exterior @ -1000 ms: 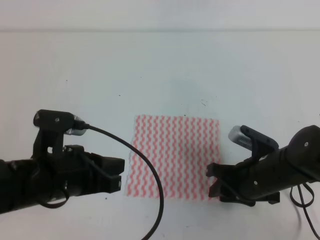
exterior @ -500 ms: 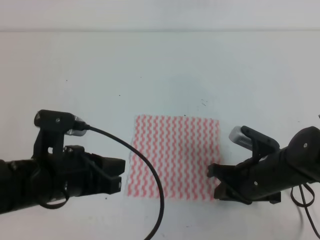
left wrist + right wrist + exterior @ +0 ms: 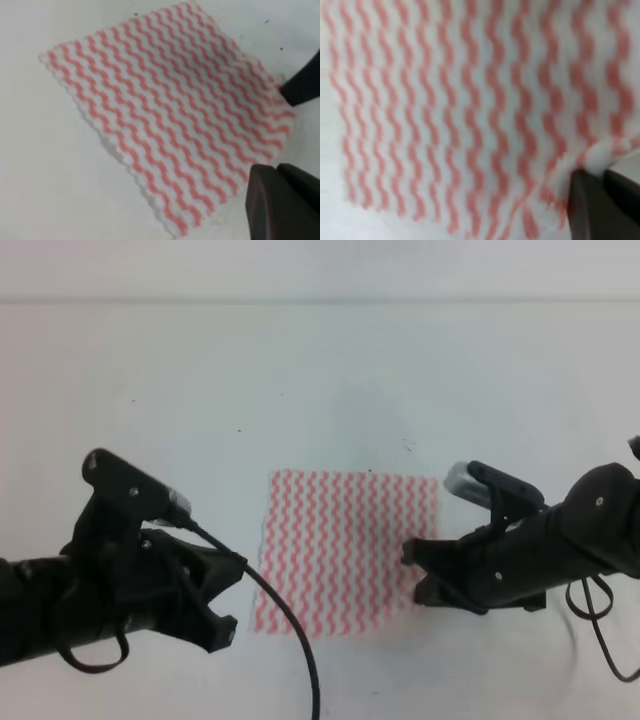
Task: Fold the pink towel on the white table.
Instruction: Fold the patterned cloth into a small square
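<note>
The pink towel (image 3: 340, 550) lies spread flat near the middle of the white table (image 3: 300, 370). My right gripper (image 3: 410, 572) is at the towel's near right corner, jaws closed on the cloth. The right wrist view is filled by the striped towel (image 3: 460, 110), blurred. My left gripper (image 3: 232, 598) hovers open beside the near left corner without touching the cloth. In the left wrist view the towel (image 3: 165, 110) lies flat, a left finger (image 3: 280, 205) shows at the bottom right, and the right gripper's dark tip (image 3: 305, 85) shows at the far edge.
A black cable (image 3: 290, 640) loops from the left arm across the table in front of the towel. The table's far edge (image 3: 320, 302) runs along the top of the exterior view. Small dark specks (image 3: 408, 445) dot the surface behind the towel.
The right gripper has slid left and up onto the towel's near right corner, bunching it. The left gripper has tilted and swung toward the near left corner.
</note>
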